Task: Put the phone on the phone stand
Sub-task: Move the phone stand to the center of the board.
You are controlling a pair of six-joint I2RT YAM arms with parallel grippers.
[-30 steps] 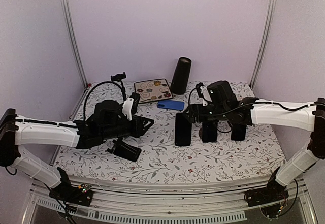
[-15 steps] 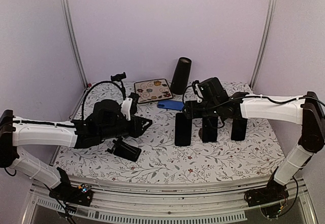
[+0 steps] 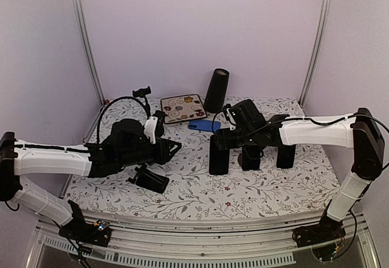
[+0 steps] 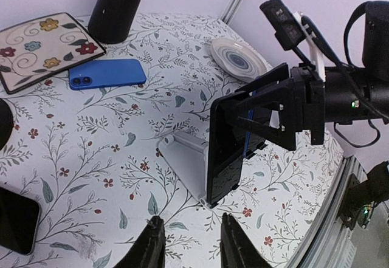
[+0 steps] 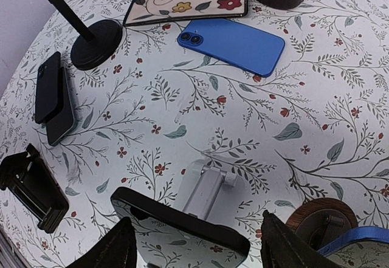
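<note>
Tablecloth [image 5: 340, 92] is reading as matt printed cloth. Black phone [image 5: 182, 231], lower centre, is shining glossy, mirroring the floral print. White stand [image 5: 203, 192] is looking like smooth matt plastic. Blue phone [image 5: 234, 43] is gleaming, smooth. Plate [image 4: 238, 58] is glinting, glazed. Round base [image 5: 316, 216], lower right, is showing wood grain.

A table [image 3: 200, 195] covered with a white cloth printed with leafy sprigs and small red flowers fills the middle of the top view, and a pale metal rail [image 3: 213, 236] runs along its edge at 6 o'clock. Plain lilac walls close it in at 9 [image 3: 36, 55], 12 [image 3: 200, 25] and 3 o'clock [image 3: 358, 43], with slim aluminium posts standing in the corners at 11 [image 3: 85, 43] and 1 o'clock [image 3: 317, 37]. The light is soft and even.
</note>
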